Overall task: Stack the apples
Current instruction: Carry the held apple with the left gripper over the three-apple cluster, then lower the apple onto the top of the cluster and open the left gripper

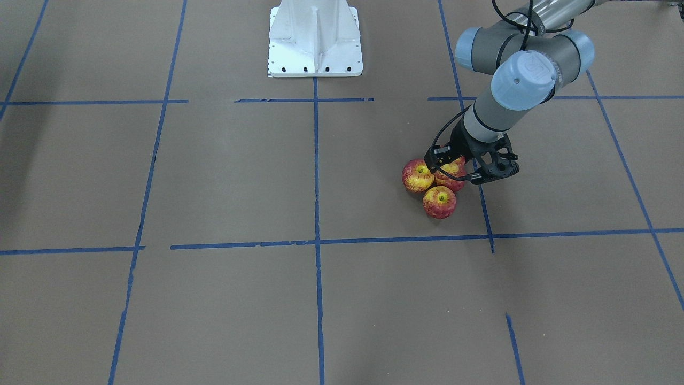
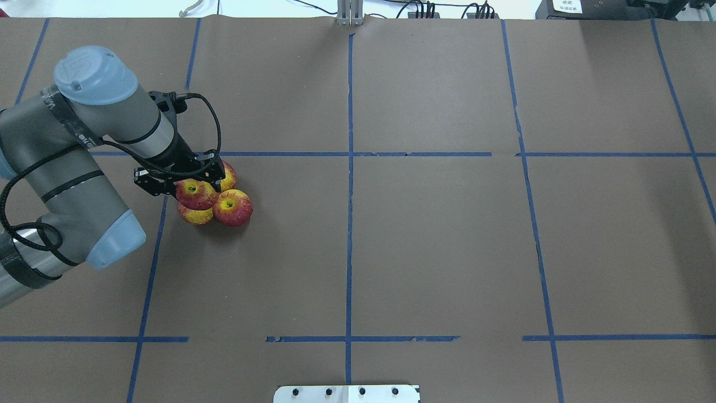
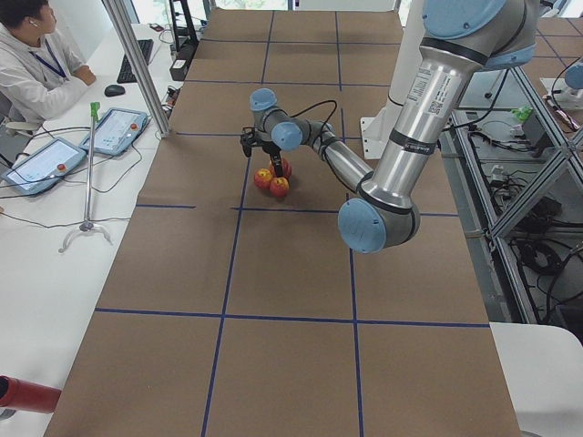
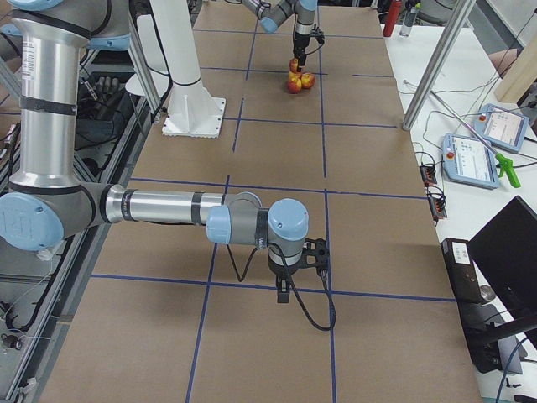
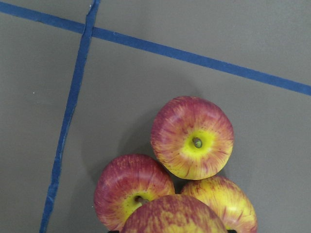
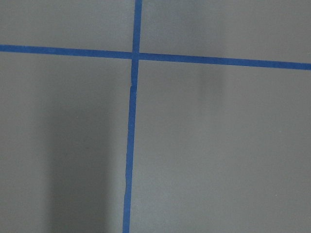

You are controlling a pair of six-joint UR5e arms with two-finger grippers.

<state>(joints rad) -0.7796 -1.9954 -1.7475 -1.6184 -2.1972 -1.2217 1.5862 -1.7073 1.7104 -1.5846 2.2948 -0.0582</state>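
Observation:
Three apples lie close together on the brown table: one (image 2: pixel 234 208), one (image 2: pixel 195 216) and one (image 2: pixel 228 174). They also show in the left wrist view (image 5: pixel 193 138). My left gripper (image 2: pixel 196 187) is shut on a fourth apple (image 2: pixel 197 194) and holds it right over the middle of the three, at or just above their tops. In the left wrist view this apple (image 5: pixel 172 216) fills the bottom edge. My right gripper (image 4: pixel 285 292) hangs over bare table far from the apples; it is open.
Blue tape lines (image 2: pixel 350 168) divide the brown table. The white robot base (image 1: pixel 315 43) stands at the table's robot side. An operator (image 3: pixel 27 64) sits at a side desk with tablets (image 3: pixel 114 130).

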